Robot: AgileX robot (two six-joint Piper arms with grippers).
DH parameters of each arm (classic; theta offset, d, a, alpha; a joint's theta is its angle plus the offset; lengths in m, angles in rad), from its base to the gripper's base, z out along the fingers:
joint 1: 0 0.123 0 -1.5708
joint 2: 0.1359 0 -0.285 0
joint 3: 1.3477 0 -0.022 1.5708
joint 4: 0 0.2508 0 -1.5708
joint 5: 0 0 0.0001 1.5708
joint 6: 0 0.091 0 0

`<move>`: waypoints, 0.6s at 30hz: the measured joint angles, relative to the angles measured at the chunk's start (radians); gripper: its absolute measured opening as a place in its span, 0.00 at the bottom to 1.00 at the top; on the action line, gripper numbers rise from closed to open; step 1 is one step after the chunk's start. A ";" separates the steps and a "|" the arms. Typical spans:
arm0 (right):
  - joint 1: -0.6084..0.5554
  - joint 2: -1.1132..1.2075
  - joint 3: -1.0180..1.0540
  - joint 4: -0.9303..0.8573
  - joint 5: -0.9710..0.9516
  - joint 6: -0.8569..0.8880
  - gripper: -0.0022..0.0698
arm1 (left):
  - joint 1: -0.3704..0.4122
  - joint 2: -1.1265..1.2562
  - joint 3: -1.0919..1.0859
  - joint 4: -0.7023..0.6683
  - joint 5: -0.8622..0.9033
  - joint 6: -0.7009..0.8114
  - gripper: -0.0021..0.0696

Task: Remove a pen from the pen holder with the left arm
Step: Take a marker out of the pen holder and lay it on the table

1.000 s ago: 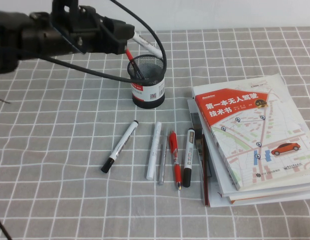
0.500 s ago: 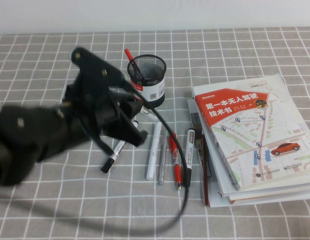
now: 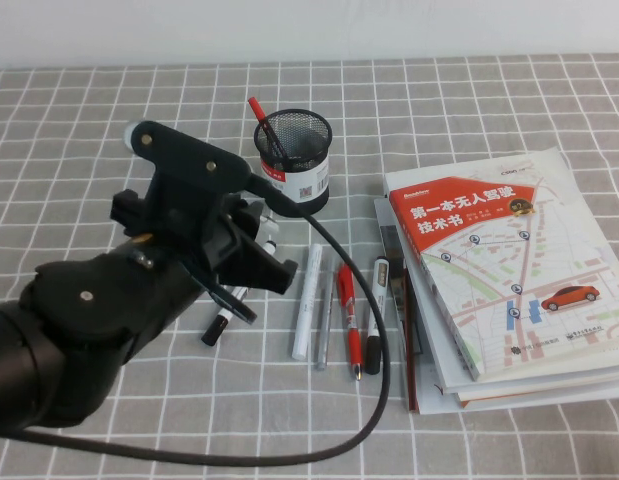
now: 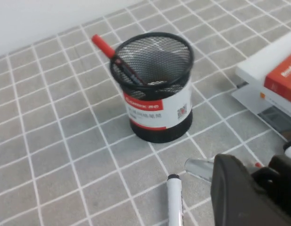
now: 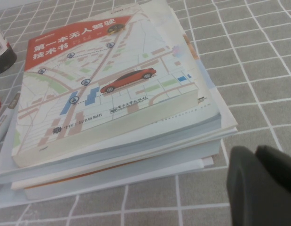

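Observation:
The black mesh pen holder (image 3: 292, 160) stands upright at the back of the table, with a red pen (image 3: 264, 122) leaning in it; both also show in the left wrist view, the pen holder (image 4: 154, 89) and the red pen (image 4: 106, 48). My left gripper (image 3: 254, 280) hangs low over the row of pens in front of the holder. It is shut on a pale pen, whose silvery end (image 4: 198, 168) sticks out from under the finger (image 4: 244, 197). My right gripper (image 5: 263, 188) is shut, low beside the book stack.
Lying on the checked cloth are a white marker (image 3: 224, 315) with black caps, a white pen (image 3: 307, 300), a grey pen (image 3: 324, 320), a red pen (image 3: 349, 315) and a black-and-white marker (image 3: 375, 320). A stack of books (image 3: 499, 260) fills the right side.
My left arm has come away from the holder with the pale pen and dropped toward me, down over the pens on the cloth. The red pen stays in the holder.

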 joint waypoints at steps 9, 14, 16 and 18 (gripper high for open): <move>0.000 0.000 0.000 0.000 0.000 0.000 0.01 | 0.000 0.090 0.000 0.021 0.000 -0.103 0.18; 0.000 0.000 0.000 0.000 0.000 0.000 0.01 | 0.000 0.121 0.000 0.145 -0.002 -0.229 0.18; 0.000 0.000 0.000 0.000 0.000 0.000 0.01 | 0.000 0.121 0.000 0.244 -0.012 -0.344 0.18; 0.000 0.000 0.000 0.000 0.000 0.000 0.01 | -0.002 0.121 0.000 0.341 -0.028 -0.450 0.18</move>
